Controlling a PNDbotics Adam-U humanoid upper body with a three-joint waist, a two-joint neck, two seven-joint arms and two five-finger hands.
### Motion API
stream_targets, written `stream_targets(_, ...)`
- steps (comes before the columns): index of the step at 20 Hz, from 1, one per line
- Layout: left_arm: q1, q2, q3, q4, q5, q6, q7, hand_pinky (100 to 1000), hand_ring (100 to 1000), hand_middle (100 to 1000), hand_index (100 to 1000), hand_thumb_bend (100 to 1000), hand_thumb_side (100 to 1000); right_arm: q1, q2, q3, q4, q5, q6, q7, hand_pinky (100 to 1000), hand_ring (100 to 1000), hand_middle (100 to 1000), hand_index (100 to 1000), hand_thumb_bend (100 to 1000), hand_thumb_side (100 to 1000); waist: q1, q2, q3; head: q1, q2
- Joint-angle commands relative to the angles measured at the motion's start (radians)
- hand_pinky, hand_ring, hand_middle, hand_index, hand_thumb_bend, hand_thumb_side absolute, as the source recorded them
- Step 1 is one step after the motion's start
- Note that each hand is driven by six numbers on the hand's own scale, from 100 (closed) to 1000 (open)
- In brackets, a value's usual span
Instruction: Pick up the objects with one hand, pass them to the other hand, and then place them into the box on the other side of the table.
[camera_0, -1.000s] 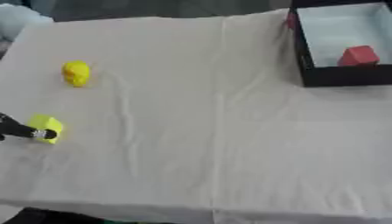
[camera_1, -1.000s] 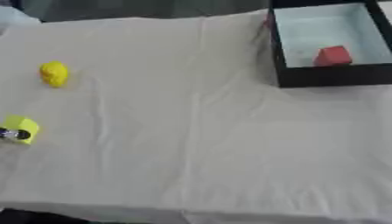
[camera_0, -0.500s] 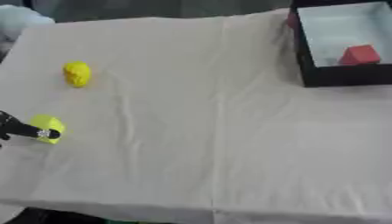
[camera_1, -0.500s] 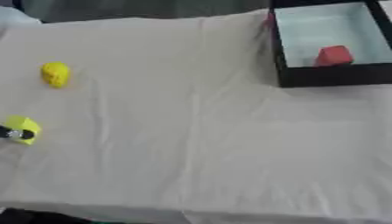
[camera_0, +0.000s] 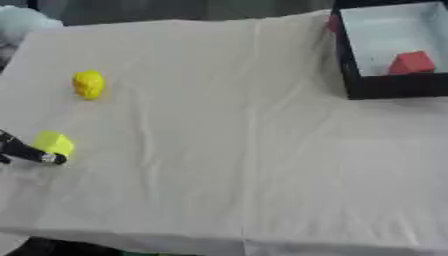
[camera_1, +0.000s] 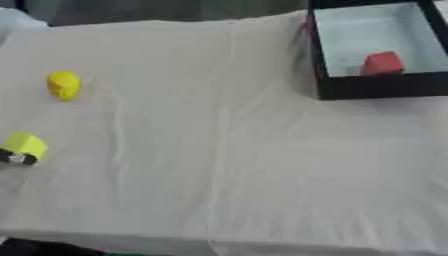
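**My left hand at the yellow-green block, near the table's left edge**

I am looking down at a table draped in a pale cloth, which is lying in soft wrinkles and long creases running from the far edge toward me. At the far right a black box with a light floor is sitting on the cloth, and a red block is resting inside it, close to the near wall. Nothing is standing on the open cloth between the box and the two yellow things at the left.

Only a dark finger of my left hand is showing, coming in from the left edge. Its black tip is touching the near side of a small yellow-green block. I cannot tell whether my fingers are curled round the block or merely lying against it, since the rest of the hand is out of view. My right hand is not showing in either view.

The yellow-green block is sitting on the cloth near the left edge, roughly halfway up the table. It is looking squarish and slightly tilted, so I cannot name a long axis for it. Farther from me, well apart from it, a rounded yellow object is lying on the cloth, its longer side running away from me. I cannot make out what it is.
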Motion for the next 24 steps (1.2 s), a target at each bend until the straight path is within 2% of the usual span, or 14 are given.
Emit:
stream_targets(1, -0.016, 0.023, 0.006, -0.002, -0.012, 0.0, -0.01, 768, 793, 714, 636, 729, 201, -0.005, -0.029, -0.006, -0.007, 0.006, -0.008, -0.001, 1000, 1000, 996, 951, 100, 319, -0.003, -0.018, -0.001, 0.004, -0.007)
stream_targets(5, -0.016, 0.018, 0.009, 0.011, -0.023, 0.0, -0.014, 765, 789, 698, 622, 690, 176, -0.002, -0.028, -0.006, -0.005, 0.011, -0.011, -0.003, 1000, 1000, 996, 951, 100, 316, -0.004, -0.018, -0.003, 0.005, -0.007)
stream_targets(11, -0.019, 0.01, 0.014, 0.036, -0.03, 0.0, -0.008, 764, 787, 688, 615, 715, 320, -0.001, -0.028, -0.004, -0.008, 0.012, -0.013, -0.002, 1000, 1000, 997, 951, 100, 312, -0.004, -0.018, -0.006, 0.007, -0.007)
stream_targets(15, -0.021, 0.005, 0.014, 0.044, -0.032, 0.0, -0.001, 766, 786, 679, 603, 691, 298, 0.001, -0.026, -0.004, -0.006, 0.019, -0.014, -0.002, 1000, 1000, 998, 951, 100, 307, -0.004, -0.017, -0.007, 0.008, -0.009)
stream_targets(19, -0.022, 0.004, 0.012, 0.046, -0.035, 0.0, 0.001, 765, 785, 674, 607, 715, 358, 0.003, -0.026, -0.005, -0.005, 0.026, -0.014, -0.004, 1000, 1000, 998, 951, 100, 302, -0.004, -0.016, -0.008, 0.01, -0.006)
stream_targets(21, -0.024, 0.002, 0.013, 0.05, -0.04, 0.0, 0.004, 764, 785, 671, 607, 710, 359, 0.003, -0.025, -0.004, -0.004, 0.03, -0.014, -0.004, 1000, 1000, 999, 951, 100, 300, -0.004, -0.016, -0.008, 0.01, -0.006)
stream_targets(24, -0.026, -0.001, 0.012, 0.055, -0.043, 0.0, 0.001, 765, 785, 672, 605, 643, 220, 0.002, -0.022, -0.002, 0.0, 0.038, -0.012, -0.002, 1000, 1000, 1000, 951, 100, 295, -0.003, -0.016, -0.009, 0.011, -0.008)
